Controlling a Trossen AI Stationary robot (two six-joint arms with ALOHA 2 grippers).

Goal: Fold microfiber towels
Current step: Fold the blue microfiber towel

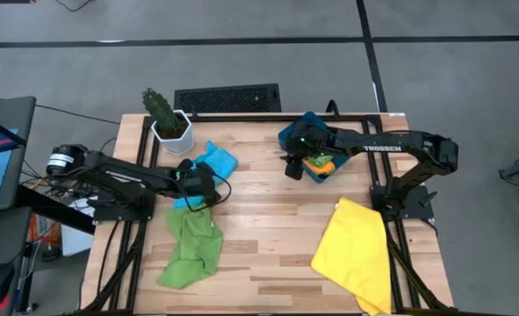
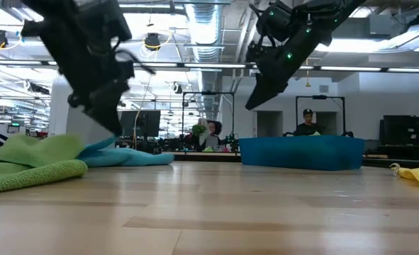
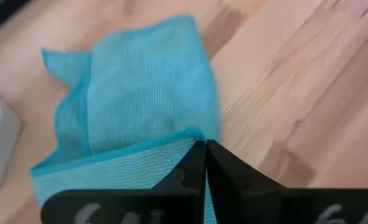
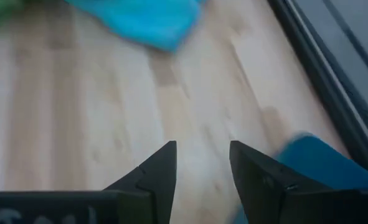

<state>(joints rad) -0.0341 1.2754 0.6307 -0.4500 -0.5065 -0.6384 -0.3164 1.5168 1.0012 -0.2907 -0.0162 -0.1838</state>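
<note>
On the left half of the table, just near of the potted cactus (image 1: 164,117), the light blue towel (image 1: 215,163) lay rumpled, and the left gripper (image 1: 198,186) had clenched its jaws on the towel's near edge. Thin, limp and light, it looked likely to sag and drag, so a corner or hem seemed the best hold. The right gripper (image 1: 292,166) hung with jaws parted, empty, beside the teal bin (image 1: 292,133).

Bare table (image 1: 268,228) lies open between green towel (image 1: 191,248) and yellow towel (image 1: 356,253); bin (image 1: 305,132) blocks the back.
</note>
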